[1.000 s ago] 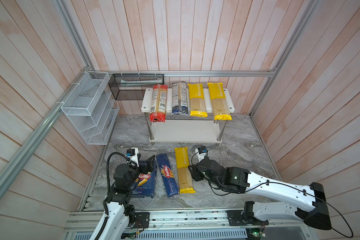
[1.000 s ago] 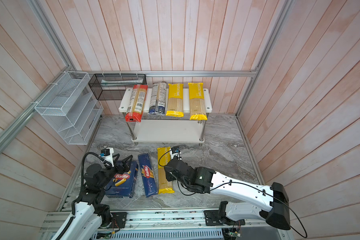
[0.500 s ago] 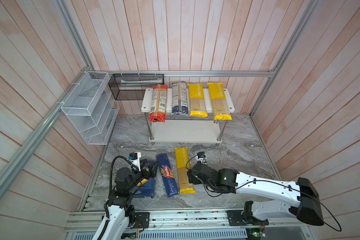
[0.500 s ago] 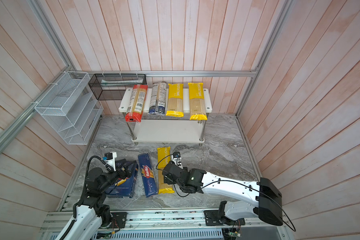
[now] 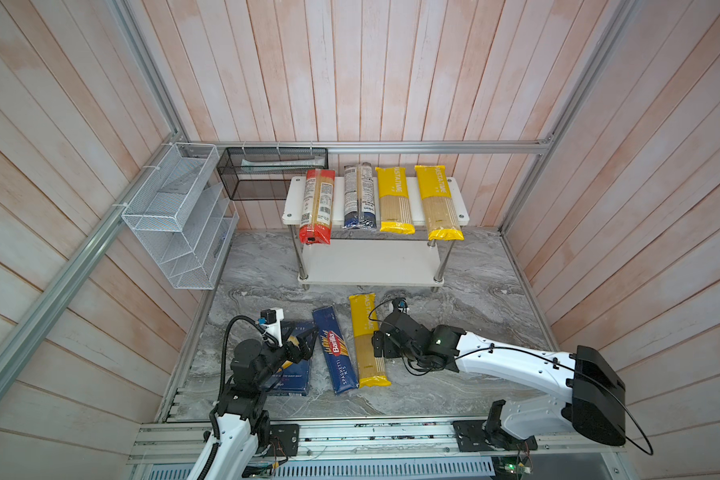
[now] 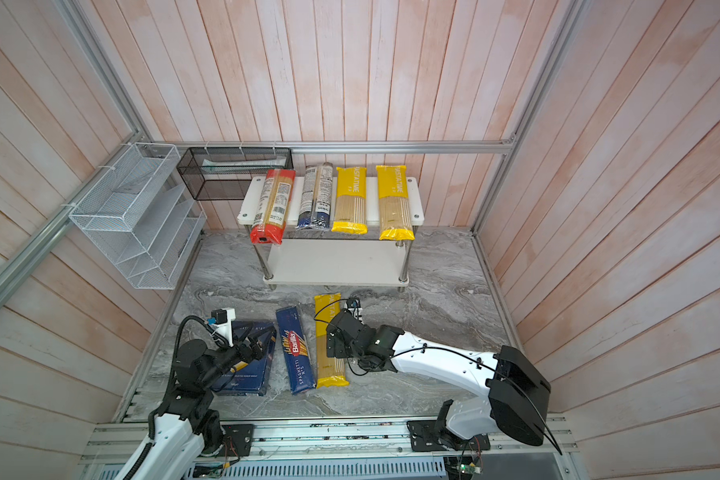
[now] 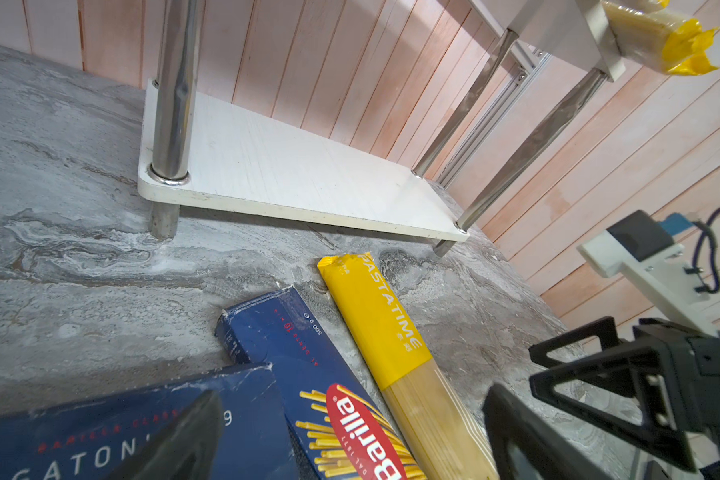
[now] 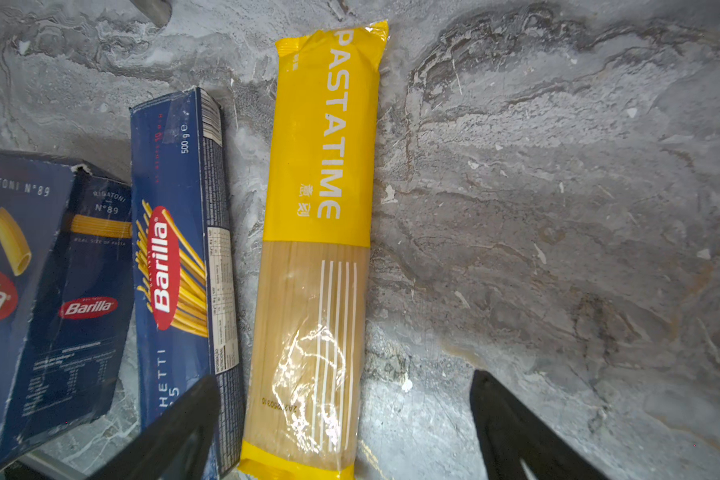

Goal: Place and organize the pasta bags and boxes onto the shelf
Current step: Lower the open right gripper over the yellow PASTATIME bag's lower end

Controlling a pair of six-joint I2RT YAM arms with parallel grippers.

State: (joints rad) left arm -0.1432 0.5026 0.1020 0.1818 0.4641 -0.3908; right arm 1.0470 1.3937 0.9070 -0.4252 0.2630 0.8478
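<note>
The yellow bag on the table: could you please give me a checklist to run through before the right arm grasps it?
1. Right end effector open: ok.
2. Yellow bag lying flat between its jaws: ok.
3. Finger clear of Spaghetti box: cannot tell; they overlap in the right wrist view.
4. Shelf's lower board free: ok.
5. Left end effector away from the bag: ok, over the Rigatoni box.
</note>
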